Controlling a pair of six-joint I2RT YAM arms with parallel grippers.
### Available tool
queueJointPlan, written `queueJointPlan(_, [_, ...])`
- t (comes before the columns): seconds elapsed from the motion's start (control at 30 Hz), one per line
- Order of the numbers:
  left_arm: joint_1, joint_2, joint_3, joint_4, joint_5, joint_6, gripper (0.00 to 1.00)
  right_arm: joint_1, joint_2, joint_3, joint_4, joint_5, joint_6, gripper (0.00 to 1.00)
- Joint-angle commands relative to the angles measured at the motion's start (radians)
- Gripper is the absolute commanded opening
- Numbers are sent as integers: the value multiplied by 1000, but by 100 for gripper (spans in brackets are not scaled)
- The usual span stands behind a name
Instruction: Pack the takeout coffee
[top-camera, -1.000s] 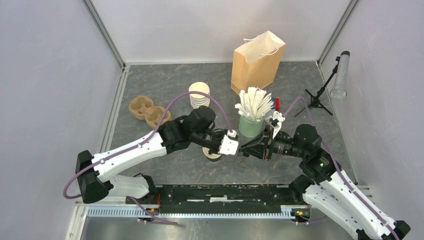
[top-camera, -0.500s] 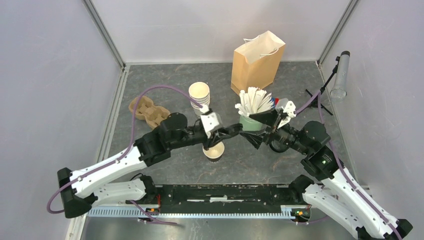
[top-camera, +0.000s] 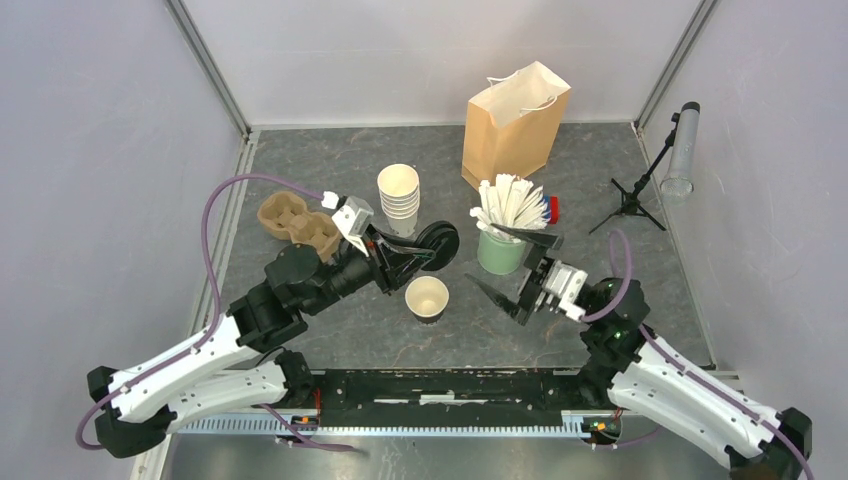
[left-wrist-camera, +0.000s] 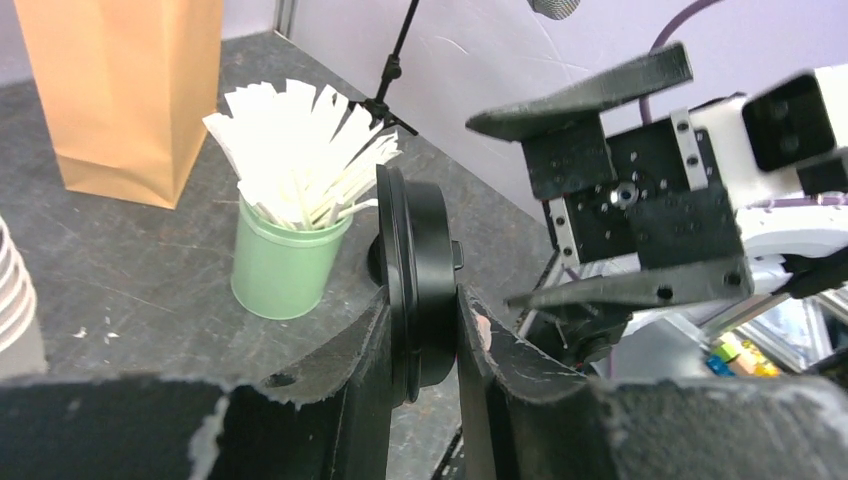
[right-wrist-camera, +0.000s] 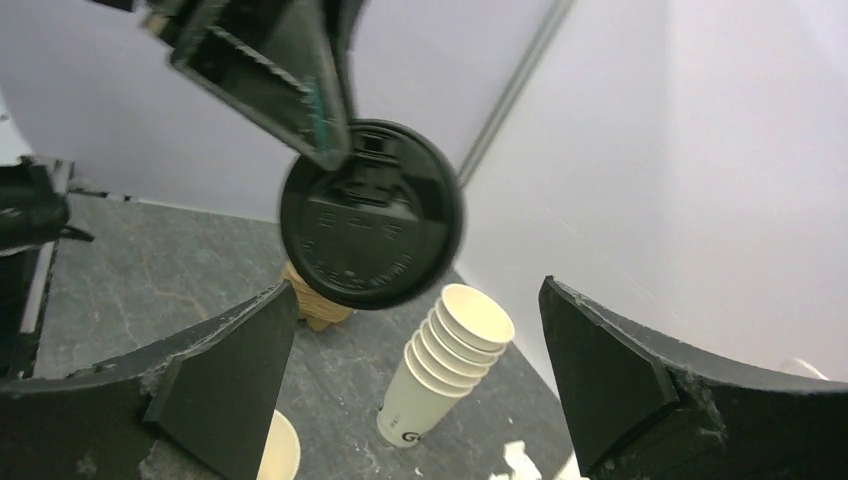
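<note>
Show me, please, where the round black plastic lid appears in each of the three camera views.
Top external: the round black plastic lid is at centre, held in the left gripper.
Left wrist: the lid is at centre, edge-on.
Right wrist: the lid is at upper centre, face-on.
Shared landmark: the stack of lidless cream paper cups is left of the lid from above, cut off at the left-wrist edge, and lower right of it in the right wrist view.

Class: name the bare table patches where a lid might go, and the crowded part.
Bare: behind the cardboard tray and cup stack; between bag and tripod. Crowded: the middle, around the open cup, stick cup and lid.
</note>
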Motion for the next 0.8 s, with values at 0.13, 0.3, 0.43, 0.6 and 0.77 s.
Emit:
queueJointPlan(0.13, [0, 15, 2, 24, 12, -166, 33, 236, 44, -34, 127, 172, -295, 98])
queueJointPlan(0.3, [0, 10, 2, 14, 10, -181, 33, 297, 88, -32, 140, 247, -362, 98])
queueJointPlan(0.43, [1, 15, 9, -20, 25, -175, 33, 310, 140, -2, 126, 257, -375, 98])
queueJointPlan(0.6, [0, 25, 12, -34, 75, -178, 33, 318, 172, 9, 113, 255, -384, 98])
queueJointPlan(0.77, [1, 30, 15, -44, 95, -183, 33, 324, 172, 10, 116, 262, -383, 98])
